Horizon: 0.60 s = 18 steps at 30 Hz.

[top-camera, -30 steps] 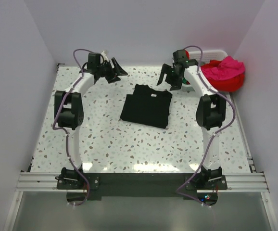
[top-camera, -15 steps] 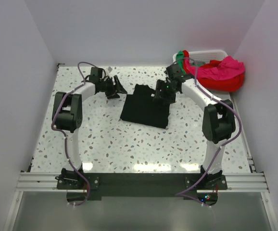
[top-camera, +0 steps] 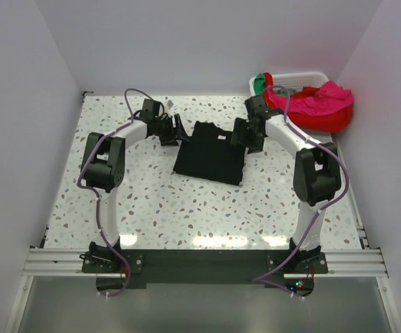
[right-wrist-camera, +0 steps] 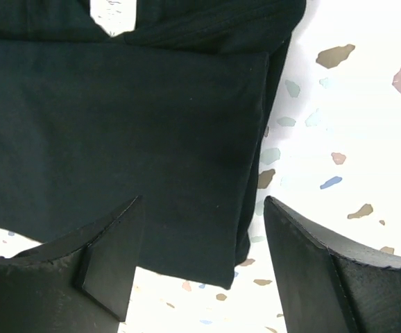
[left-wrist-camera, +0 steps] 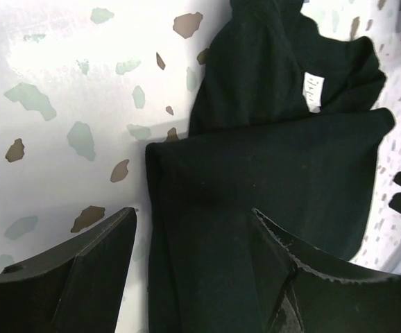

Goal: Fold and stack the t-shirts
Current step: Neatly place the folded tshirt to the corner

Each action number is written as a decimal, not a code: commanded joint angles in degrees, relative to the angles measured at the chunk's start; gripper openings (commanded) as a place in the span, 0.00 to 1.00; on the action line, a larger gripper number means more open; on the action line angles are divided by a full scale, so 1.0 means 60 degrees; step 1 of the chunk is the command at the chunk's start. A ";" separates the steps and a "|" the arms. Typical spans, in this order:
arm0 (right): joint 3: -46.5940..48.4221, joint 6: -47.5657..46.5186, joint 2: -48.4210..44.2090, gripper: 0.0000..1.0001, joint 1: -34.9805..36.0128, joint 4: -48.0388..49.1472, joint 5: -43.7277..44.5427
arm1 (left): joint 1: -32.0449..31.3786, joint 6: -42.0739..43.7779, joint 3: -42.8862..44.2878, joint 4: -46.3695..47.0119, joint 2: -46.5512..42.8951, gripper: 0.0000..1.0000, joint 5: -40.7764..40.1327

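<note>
Straddling opposite side edges of the black t-shirt (top-camera: pixel 211 154), left gripper (left-wrist-camera: pixel 190 236) and right gripper (right-wrist-camera: pixel 204 211) stand spread wide, evidently poised to pinch it.

The top camera is looking down from above and behind the arm bases, which are sitting along the bottom of its frame. It is standing well back, taking in the whole speckled table (top-camera: pixel 186 201), with the white basket (top-camera: pixel 301 73) at the upper right. The left wrist camera is riding close over the left gripper (left-wrist-camera: pixel 193 211) and peering steeply down past the fingers at its lower edge. The right wrist camera is doing likewise over the right gripper (right-wrist-camera: pixel 204 201). All three are sharing the folded black t-shirt (top-camera: pixel 211 152). The left wrist view is catching one edge and the white neck label (left-wrist-camera: pixel 313 90), the right wrist view the opposite edge.
</note>
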 commanded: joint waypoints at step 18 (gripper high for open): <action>-0.0163 -0.0005 0.0855 0.64 -0.0034 0.0236 -0.0122 | -0.0558 0.0331 0.0223 0.0021 0.0543 0.69 0.0141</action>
